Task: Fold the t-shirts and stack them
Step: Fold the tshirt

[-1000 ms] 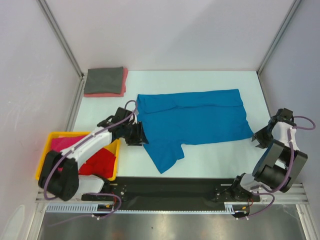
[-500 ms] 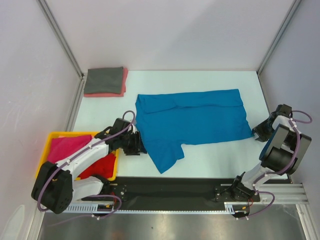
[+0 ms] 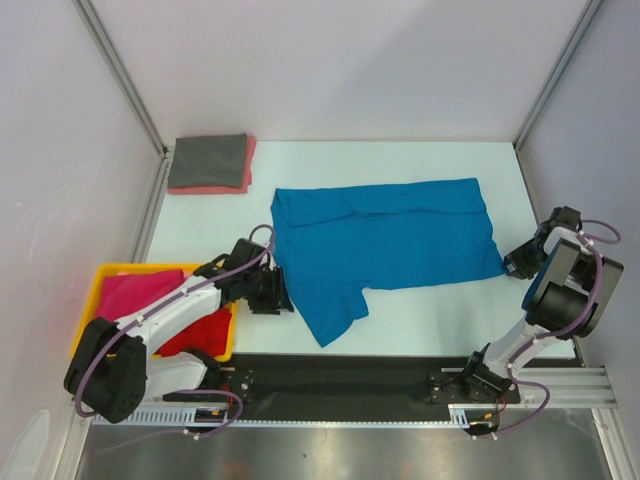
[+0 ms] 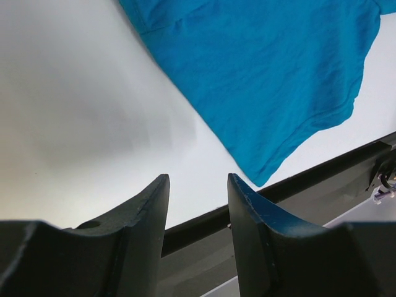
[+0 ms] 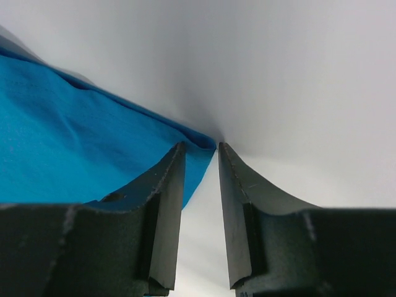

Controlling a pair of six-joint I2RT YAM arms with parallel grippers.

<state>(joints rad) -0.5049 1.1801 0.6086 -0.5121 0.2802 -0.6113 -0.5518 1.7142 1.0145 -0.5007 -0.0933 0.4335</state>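
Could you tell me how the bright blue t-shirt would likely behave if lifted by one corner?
The bright blue cloth t-shirt lies flat with soft creases, so it would probably drape limply. Its thin edge by the right tool suggests little weight. Pushed, it would likely bunch, as the fold along its far edge hints.

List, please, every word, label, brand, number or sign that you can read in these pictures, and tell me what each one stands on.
None: no view shows any readable text.
The blue t-shirt, the folded grey t-shirt and the yellow bin are plain, with no visible print, label or number.
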